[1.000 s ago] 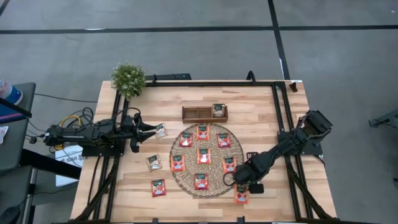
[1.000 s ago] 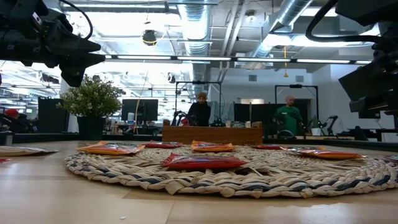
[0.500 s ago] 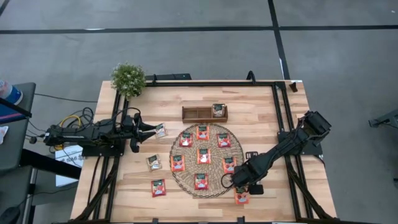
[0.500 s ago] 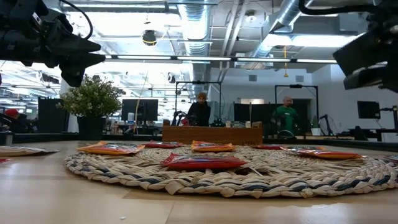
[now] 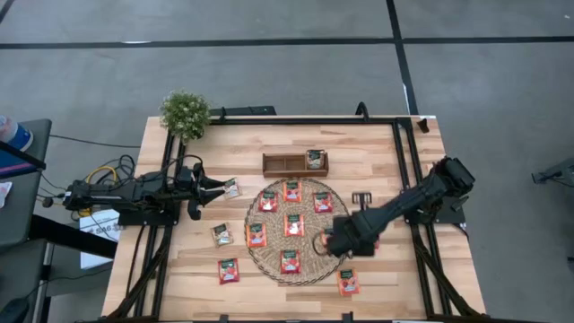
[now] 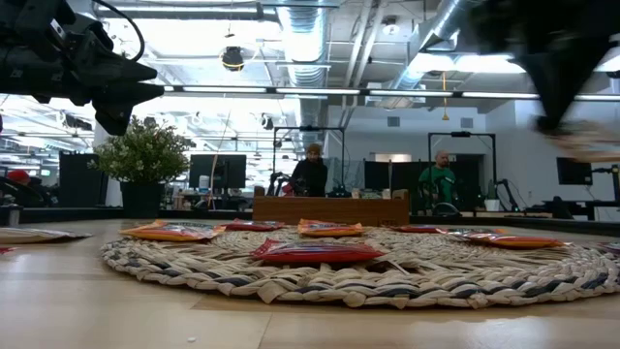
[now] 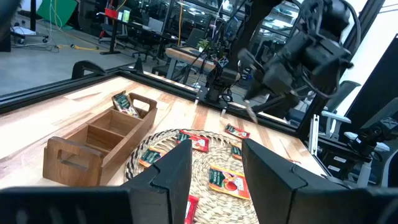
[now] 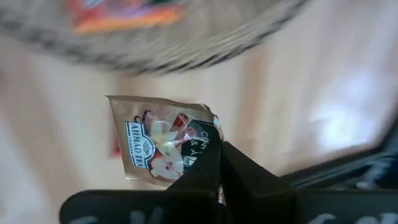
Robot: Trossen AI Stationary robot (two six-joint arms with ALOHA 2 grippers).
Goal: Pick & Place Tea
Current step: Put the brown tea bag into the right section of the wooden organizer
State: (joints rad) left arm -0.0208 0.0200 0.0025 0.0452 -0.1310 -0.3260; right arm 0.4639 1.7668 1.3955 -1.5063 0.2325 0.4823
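Your right pincer (image 8: 214, 157) was clenched on one corner of a pale tea bag (image 8: 163, 143), and that thin hold was the first thing I'd have worried about. The bag hung out to one side of the fingers, not square between them, so a quick swing or a sudden stop could have spun it round or pulled it free. From above, the pincer sat over the right edge of the woven mat (image 5: 269, 262), with red tea bags (image 5: 293, 224) lying flat on the mat right beneath its path. Had you carried the arm low across them, the dangling bag or the fingers could have caught one and dragged it out of place. The wooden tray (image 5: 283, 163) stood beyond the mat at the back of the table. One bag (image 5: 315, 159) was already in its right-hand compartment and the others looked bare. Because the held bag was tilted, I judged it could catch on a tray wall or divider and end up propped on the rim instead of dropping in. Another red bag (image 5: 348, 283) lay on the bare table near the front edge, well clear of your route. Your left pincer (image 7: 214, 171) waited at the left of the table with its fingers apart and nothing between them, far enough off that I saw no risk of the arms meeting.
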